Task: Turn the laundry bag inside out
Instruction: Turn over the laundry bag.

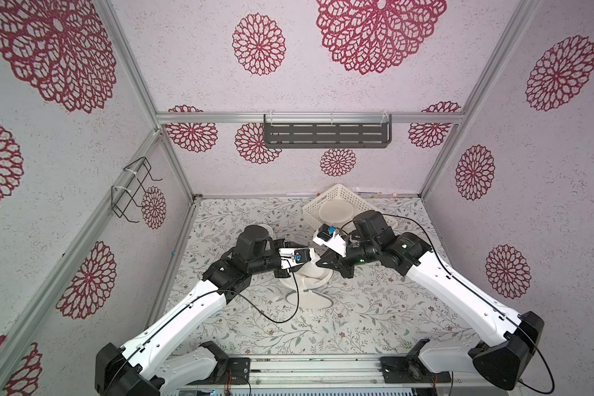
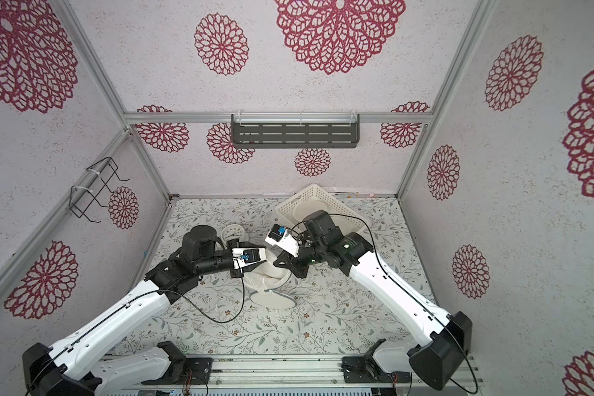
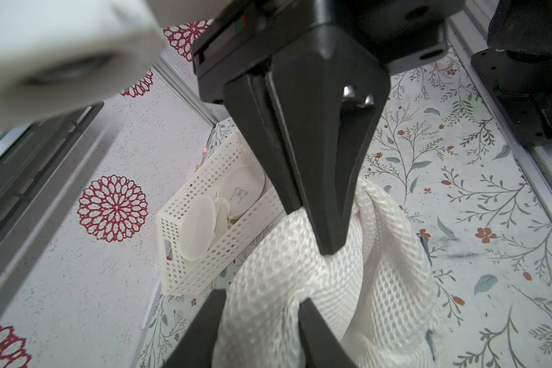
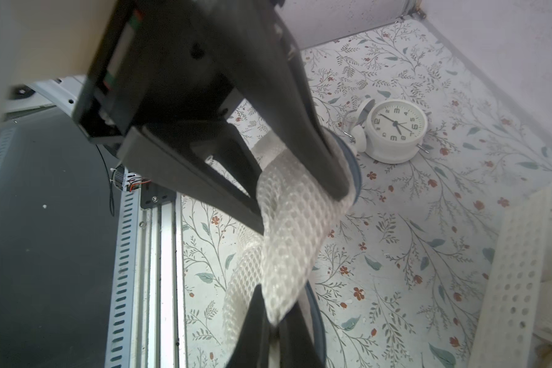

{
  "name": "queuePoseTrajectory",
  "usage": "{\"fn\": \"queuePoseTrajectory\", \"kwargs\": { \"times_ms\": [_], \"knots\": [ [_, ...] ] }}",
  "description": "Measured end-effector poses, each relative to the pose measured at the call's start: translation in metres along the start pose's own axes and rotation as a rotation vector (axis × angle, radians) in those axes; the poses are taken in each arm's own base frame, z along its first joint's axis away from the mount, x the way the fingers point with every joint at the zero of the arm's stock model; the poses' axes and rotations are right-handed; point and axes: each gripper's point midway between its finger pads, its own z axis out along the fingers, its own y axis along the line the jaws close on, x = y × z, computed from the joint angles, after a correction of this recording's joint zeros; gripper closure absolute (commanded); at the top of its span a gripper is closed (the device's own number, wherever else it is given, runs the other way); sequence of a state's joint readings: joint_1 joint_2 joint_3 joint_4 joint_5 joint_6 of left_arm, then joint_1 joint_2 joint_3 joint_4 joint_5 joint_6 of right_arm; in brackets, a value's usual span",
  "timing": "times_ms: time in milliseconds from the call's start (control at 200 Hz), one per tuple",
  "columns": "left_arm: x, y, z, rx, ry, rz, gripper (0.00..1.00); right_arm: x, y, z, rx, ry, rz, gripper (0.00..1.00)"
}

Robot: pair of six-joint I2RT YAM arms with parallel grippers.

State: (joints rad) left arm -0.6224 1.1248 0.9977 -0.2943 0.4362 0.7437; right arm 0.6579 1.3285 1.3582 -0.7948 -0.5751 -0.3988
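left wrist view: mesh bag strung between both hands, slip and snag are my worries.
nearest, my left hand (image 3: 260, 299) straddles a wad of the white laundry bag (image 3: 300, 280); clamped or loose i cannot tell. beyond, the right hand (image 3: 311, 231) is pressed together on a thin fold. soft, floppy honeycomb weave, held over mid bench (image 3: 459, 191): a hard pull could slip it free or snag the weave. farthest, a rigid perforated basket (image 3: 220, 255).

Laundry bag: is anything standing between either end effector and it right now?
Nothing visible does. The right end effector is shut on the bag, and the left end effector straddles its mesh. The clock and the basket both stand apart from the bag.
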Motion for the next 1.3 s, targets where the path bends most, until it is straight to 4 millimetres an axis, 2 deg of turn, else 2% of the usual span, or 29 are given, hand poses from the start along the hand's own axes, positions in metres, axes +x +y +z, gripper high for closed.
{"fn": "queuePoseTrajectory", "kwargs": {
  "times_ms": [135,330,365,485,585,690,800,895,991,1101,1206,1301],
  "knots": [
    [0.001,0.0,-0.001,0.005,-0.001,-0.009,0.79,-0.001,-0.004,-0.004,0.038,0.001,-0.027,1.0],
    [0.001,-0.002,-0.001,0.019,-0.006,-0.028,0.96,-0.005,-0.011,-0.01,0.095,-0.006,-0.069,0.93],
    [0.001,-0.002,-0.001,0.02,-0.008,-0.031,1.0,-0.006,-0.012,-0.011,0.106,-0.009,-0.076,0.88],
    [0.0,-0.001,-0.002,0.023,-0.013,-0.065,1.0,-0.015,-0.02,-0.017,0.168,-0.046,-0.084,0.61],
    [0.006,0.001,-0.003,0.019,0.002,-0.131,1.0,-0.028,-0.027,-0.033,0.26,-0.124,-0.074,0.38],
    [0.013,0.008,-0.006,-0.006,0.021,-0.215,1.0,-0.038,-0.034,-0.059,0.384,-0.221,-0.013,0.26],
    [0.018,0.014,-0.008,-0.032,0.035,-0.309,1.0,-0.037,-0.038,-0.083,0.487,-0.32,0.076,0.26],
    [0.019,0.016,-0.01,-0.041,0.033,-0.385,1.0,-0.019,-0.037,-0.089,0.52,-0.391,0.165,0.29],
    [0.018,0.019,-0.013,-0.052,0.027,-0.445,1.0,0.002,-0.035,-0.078,0.502,-0.43,0.259,0.34],
    [0.016,0.02,-0.017,-0.061,0.017,-0.498,1.0,0.017,-0.04,-0.059,0.471,-0.447,0.354,0.37],
    [0.013,0.021,-0.019,-0.063,0.008,-0.536,1.0,0.022,-0.046,-0.045,0.452,-0.457,0.406,0.41],
    [0.01,0.02,-0.021,-0.058,-0.002,-0.56,1.0,0.02,-0.051,-0.037,0.439,-0.473,0.424,0.48]
  ]
}}
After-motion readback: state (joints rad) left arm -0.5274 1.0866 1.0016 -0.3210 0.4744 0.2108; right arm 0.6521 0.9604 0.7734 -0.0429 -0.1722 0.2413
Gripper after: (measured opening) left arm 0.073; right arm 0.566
